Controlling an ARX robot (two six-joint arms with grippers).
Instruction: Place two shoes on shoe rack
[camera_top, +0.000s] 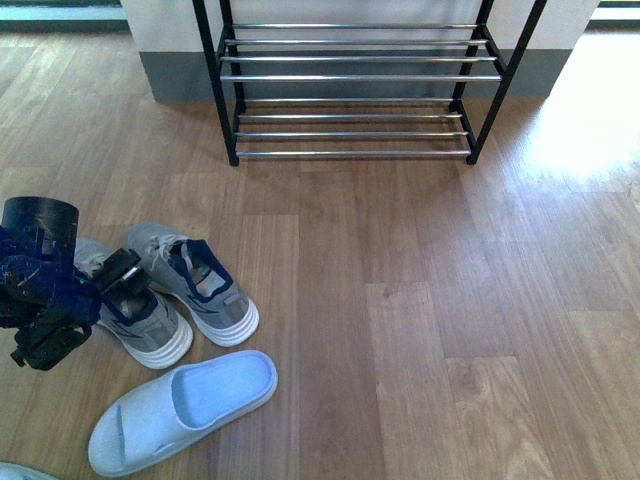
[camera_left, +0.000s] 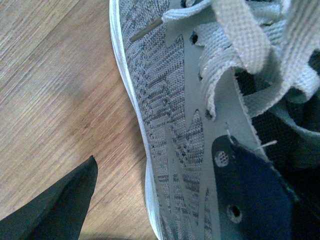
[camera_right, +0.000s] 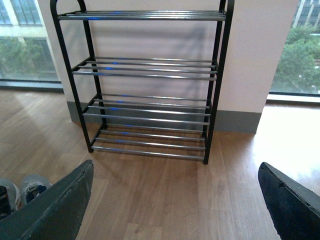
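Two grey knit sneakers lie side by side on the wood floor at the left, one (camera_top: 205, 285) in plain sight and the other (camera_top: 150, 325) partly under my left gripper (camera_top: 112, 282). That gripper is open and sits low over the nearer sneaker. In the left wrist view the sneaker's knit side and laces (camera_left: 170, 115) fill the picture, with one dark finger (camera_left: 55, 210) outside the white sole. A light-blue slipper (camera_top: 185, 405) lies in front of the sneakers. The shoe rack (camera_top: 355, 80) stands at the back wall. My right gripper (camera_right: 175, 210) is open, empty, and faces the rack (camera_right: 150, 75).
A second pale slipper's edge (camera_top: 15, 472) shows at the bottom left corner. The rack's chrome shelves carry nothing. Bare wood floor (camera_top: 430, 300) stretches between the shoes and the rack. Windows flank the wall behind the rack (camera_right: 20, 50).
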